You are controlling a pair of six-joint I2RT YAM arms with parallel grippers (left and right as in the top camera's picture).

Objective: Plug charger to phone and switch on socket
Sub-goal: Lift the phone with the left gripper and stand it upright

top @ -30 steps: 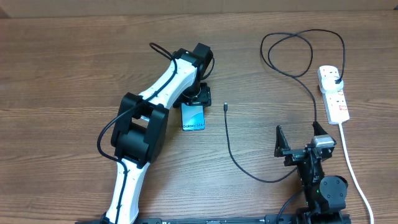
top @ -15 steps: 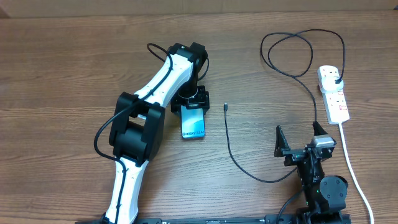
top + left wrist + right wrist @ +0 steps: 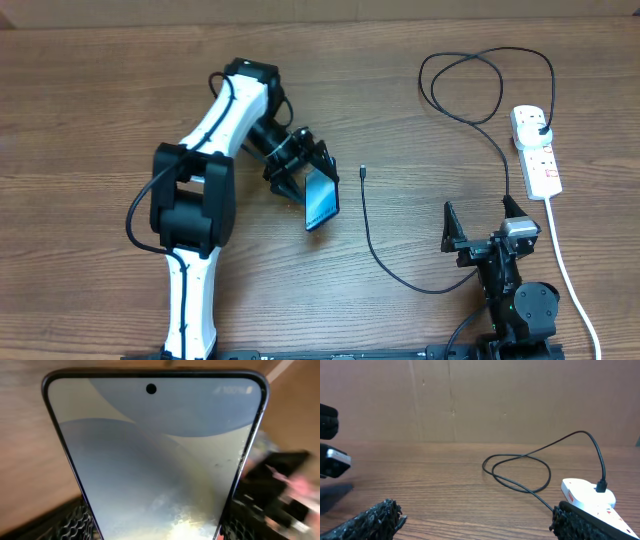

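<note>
My left gripper [image 3: 302, 172] is shut on the phone [image 3: 321, 199] and holds it lifted and tilted above the table, left of centre. The phone's lit blue-white screen [image 3: 155, 455] fills the left wrist view, between the two finger pads. The charger [image 3: 470, 100] is a thin black cable; its small connector tip [image 3: 363, 174] lies on the table just right of the phone, and its black plug [image 3: 541, 130] sits in the socket [image 3: 536, 150], a white power strip at the far right. My right gripper [image 3: 484, 222] is open and empty near the front edge, left of the socket [image 3: 587, 497].
The socket's thick white cord [image 3: 565, 265] runs toward the front edge past my right arm. The charger cable loops at the back right [image 3: 520, 467] and curves across the table in front of my right gripper. A brown cardboard wall [image 3: 480, 400] stands behind the table.
My left arm has swung left and turned, lifting the phone off the table and tilting it; the phone now points toward the front edge. The right arm has not moved.
</note>
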